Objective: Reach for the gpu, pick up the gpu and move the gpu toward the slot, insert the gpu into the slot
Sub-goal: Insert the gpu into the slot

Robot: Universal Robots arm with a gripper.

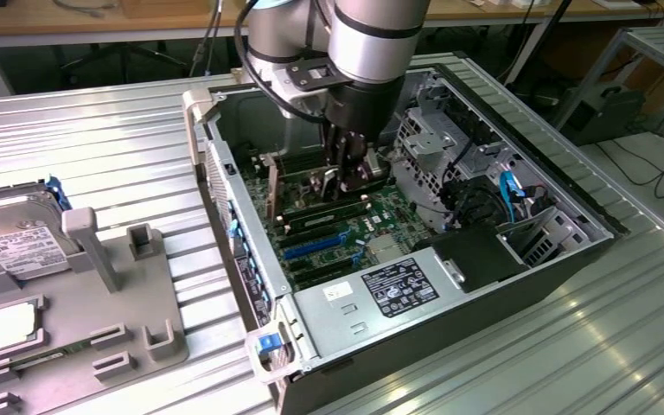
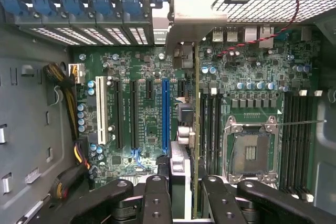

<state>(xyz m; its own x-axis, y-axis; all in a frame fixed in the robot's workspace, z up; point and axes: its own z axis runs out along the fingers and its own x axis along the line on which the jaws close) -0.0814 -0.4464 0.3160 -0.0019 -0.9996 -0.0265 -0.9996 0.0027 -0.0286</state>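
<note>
Holding the thin green-edged GPU card with its silvery metal bracket point(image 2: 195, 129) edge-on between its fingers, your pincer point(image 2: 184, 192) stood partly closed, the black fingers point(image 2: 157, 198) clamped on either side of the board. You had the arm lowered inside the open grey computer case point(image 1: 563, 186) that lay on its side on the ribbed metal bench point(image 1: 101, 147). In the exterior view the pincer point(image 1: 349, 177) hung just above the green motherboard point(image 1: 361, 229), with the card hard to tell apart from the parts around it.

By my reading, the reaching and the pick-up were done: the card was off any rest and carried by the pincer. The carry toward the target looked nearly complete too. Through the wrist view, the long narrow bright-blue connector slot point(image 2: 165, 114) ran parallel to the held card and lay just beside it, between the black expansion strips point(image 2: 134, 111) and the card's own edge. The card sat near the black memory sockets point(image 2: 210, 124) and the square silver processor socket point(image 2: 249, 145), so you were not yet lined up over the blue strip.

What remained was the insertion itself; I could not tell how high the card's lower edge stood above the board. The boxy silver hard drive point(image 1: 15, 238) rested untouched on the grey fixture point(image 1: 90, 328), well apart from the case.
</note>
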